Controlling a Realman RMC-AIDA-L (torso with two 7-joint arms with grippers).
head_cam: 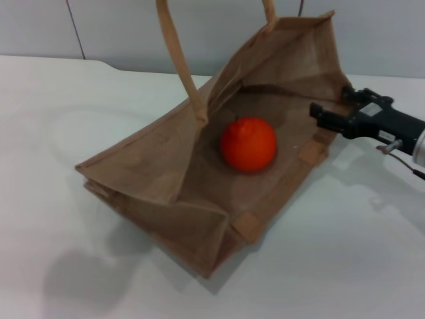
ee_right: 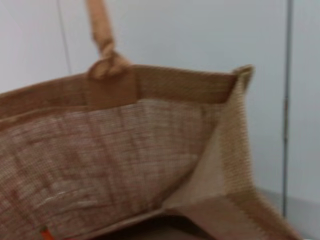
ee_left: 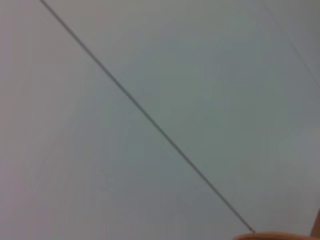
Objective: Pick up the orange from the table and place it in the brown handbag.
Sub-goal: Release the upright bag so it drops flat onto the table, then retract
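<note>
The orange (head_cam: 248, 143) lies inside the brown handbag (head_cam: 156, 166), on its lower inner wall, in the middle of the head view. The bag lies tilted on the white table (head_cam: 60, 106) with its mouth wide open toward me. One handle (head_cam: 180, 60) rises out of the top of the view. My right gripper (head_cam: 332, 102) is black, open and empty, just outside the bag's right rim. The right wrist view shows the bag's inside (ee_right: 115, 165) and a sliver of the orange (ee_right: 45, 234). My left gripper is out of view.
A grey wall (head_cam: 199, 26) stands behind the table. White tabletop lies to the left, front and right of the bag. The left wrist view shows only wall panels (ee_left: 150, 100) and a tan sliver (ee_left: 280, 236) at its edge.
</note>
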